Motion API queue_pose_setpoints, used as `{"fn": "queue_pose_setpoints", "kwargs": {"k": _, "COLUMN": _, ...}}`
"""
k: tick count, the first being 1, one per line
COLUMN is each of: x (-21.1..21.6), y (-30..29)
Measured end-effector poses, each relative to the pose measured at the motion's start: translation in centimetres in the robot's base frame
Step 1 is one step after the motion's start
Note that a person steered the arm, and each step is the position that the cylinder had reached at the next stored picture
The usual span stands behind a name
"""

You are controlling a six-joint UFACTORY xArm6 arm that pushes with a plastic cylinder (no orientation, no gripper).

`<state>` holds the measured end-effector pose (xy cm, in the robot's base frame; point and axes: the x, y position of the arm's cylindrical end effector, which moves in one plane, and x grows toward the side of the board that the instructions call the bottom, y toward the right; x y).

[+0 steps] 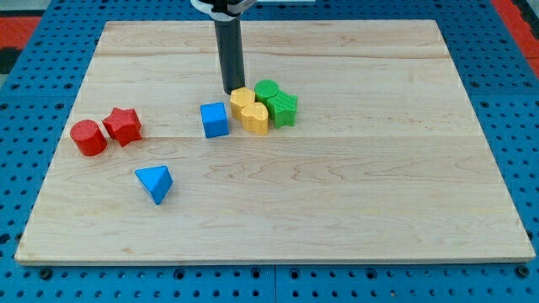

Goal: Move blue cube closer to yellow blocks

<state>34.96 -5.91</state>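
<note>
A blue cube (215, 119) sits on the wooden board (354, 194), left of centre. Just to its right, a small gap away, lie two yellow blocks: one (242, 101) behind and a heart-shaped one (256, 117) in front, touching each other. My tip (232, 90) rests on the board just above the blue cube and to its right, right beside the upper yellow block's left edge. The rod rises straight toward the view's top.
Two green blocks, a cylinder (267, 89) and a star-like one (285, 108), touch the yellow blocks on their right. A red cylinder (88, 137) and red star (124, 125) sit at the left. A blue triangular block (155, 183) lies at lower left.
</note>
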Motion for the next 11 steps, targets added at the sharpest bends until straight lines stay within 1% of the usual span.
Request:
{"fn": "queue_pose_setpoints", "kwargs": {"k": 1, "x": -1.8, "y": -5.4}}
{"fn": "queue_pose_setpoints", "kwargs": {"k": 3, "x": -3.8, "y": -13.6}}
{"fn": "queue_pose_setpoints", "kwargs": {"k": 4, "x": -3.5, "y": -10.9}}
{"fn": "queue_pose_setpoints", "kwargs": {"k": 5, "x": -1.3, "y": -9.6}}
{"fn": "queue_pose_setpoints", "kwargs": {"k": 6, "x": -0.7, "y": -9.6}}
{"fn": "queue_pose_setpoints", "kwargs": {"k": 7, "x": -0.3, "y": -7.1}}
{"fn": "queue_pose_setpoints", "kwargs": {"k": 8, "x": 1.8, "y": -5.8}}
{"fn": "queue_pose_setpoints", "kwargs": {"k": 9, "x": 4.0, "y": -6.1}}
{"fn": "queue_pose_setpoints", "kwargs": {"k": 10, "x": 5.1, "y": -3.4}}
{"fn": "queue_pose_setpoints", "kwargs": {"k": 11, "x": 4.6, "y": -3.2}}
